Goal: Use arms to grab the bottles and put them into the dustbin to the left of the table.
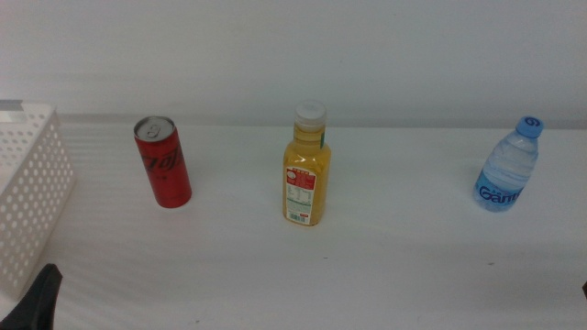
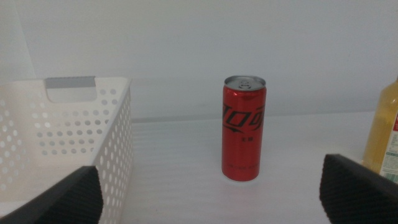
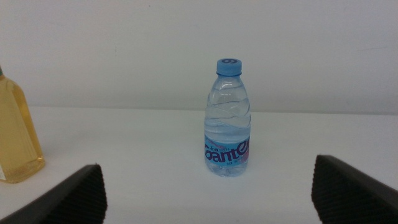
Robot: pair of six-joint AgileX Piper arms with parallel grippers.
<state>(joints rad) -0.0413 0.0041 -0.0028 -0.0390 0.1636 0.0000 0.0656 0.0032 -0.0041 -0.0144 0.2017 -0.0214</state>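
Three bottles stand upright in a row on the white table [image 1: 413, 266]: a slim red can [image 1: 163, 163] at left, an orange juice bottle [image 1: 306, 174] with a white cap in the middle, and a small clear water bottle [image 1: 507, 170] with a blue cap at right. The white perforated dustbin [image 1: 27, 192] sits at the table's left edge. My left gripper [image 2: 210, 186] is open and faces the red can [image 2: 244, 127] from a distance, with the dustbin [image 2: 62, 143] beside it. My right gripper [image 3: 207, 186] is open and faces the water bottle [image 3: 227, 118], well short of it.
In the middle view only a dark tip of the left gripper [image 1: 41, 298] shows at the bottom left corner. A plain white wall rises behind the table. The juice bottle [image 2: 385, 134] edges into the left wrist view, and the juice bottle [image 3: 15, 134] also shows in the right wrist view.
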